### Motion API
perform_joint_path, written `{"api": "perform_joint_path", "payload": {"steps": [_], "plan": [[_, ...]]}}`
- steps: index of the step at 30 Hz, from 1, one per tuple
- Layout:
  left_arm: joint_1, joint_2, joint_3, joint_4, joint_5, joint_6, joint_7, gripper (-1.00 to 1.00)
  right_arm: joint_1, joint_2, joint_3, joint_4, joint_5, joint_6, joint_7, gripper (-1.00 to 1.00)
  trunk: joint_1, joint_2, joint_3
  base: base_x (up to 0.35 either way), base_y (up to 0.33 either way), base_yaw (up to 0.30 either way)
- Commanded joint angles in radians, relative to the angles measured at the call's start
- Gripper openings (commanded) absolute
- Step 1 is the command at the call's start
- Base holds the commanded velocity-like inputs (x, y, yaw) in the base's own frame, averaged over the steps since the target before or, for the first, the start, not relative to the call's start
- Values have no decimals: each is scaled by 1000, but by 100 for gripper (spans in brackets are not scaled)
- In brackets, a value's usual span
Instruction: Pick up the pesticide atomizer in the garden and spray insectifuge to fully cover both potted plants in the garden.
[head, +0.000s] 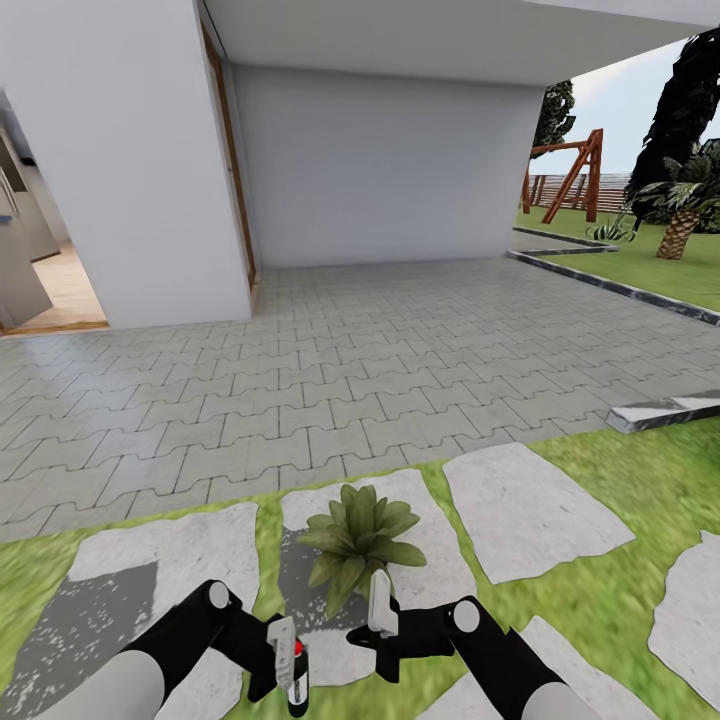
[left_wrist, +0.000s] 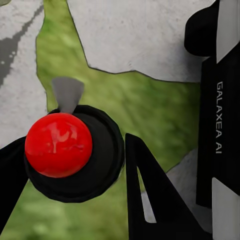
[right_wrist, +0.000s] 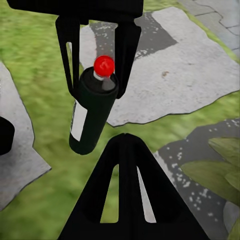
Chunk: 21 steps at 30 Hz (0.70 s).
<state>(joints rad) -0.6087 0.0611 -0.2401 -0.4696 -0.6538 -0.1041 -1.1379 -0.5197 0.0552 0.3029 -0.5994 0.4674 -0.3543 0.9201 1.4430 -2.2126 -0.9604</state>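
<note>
One potted plant, a rosette of pointed green leaves, stands on a stepping stone just ahead of both grippers; its leaves edge into the right wrist view. White specks dot the darkened stone around it. My left gripper is shut on the pesticide atomizer, a dark cylinder with a red cap and a whitish nozzle. It hangs over the grass, with the fingers clamped beside its top. My right gripper sits shut and empty to its right, near the plant.
Grey stepping stones lie in the lawn around me. A paved patio and the white house wall are ahead, with a stone curb at the right. A wooden swing frame and a palm stand far right.
</note>
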Motion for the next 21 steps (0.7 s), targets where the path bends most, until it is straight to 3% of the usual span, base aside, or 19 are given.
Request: {"api": "perform_joint_path", "payload": {"steps": [1, 10, 21], "plan": [[0, 0, -3, -1, -4, -11, 0, -100, 0, 0, -1, -1, 8, -5, 0, -100, 0, 0, -1, 0, 0, 0], [4, -48, -2, 0, -1, -13, -1, -100, 0, -1, -2, -2, 9, -5, 0, -100, 0, 0, -1, 0, 0, 0], [5, -77, -2, -1, -1, -18, 1, -100, 0, -1, -2, -2, 8, -5, 0, -100, 0, 0, -1, 0, 0, 0]]}}
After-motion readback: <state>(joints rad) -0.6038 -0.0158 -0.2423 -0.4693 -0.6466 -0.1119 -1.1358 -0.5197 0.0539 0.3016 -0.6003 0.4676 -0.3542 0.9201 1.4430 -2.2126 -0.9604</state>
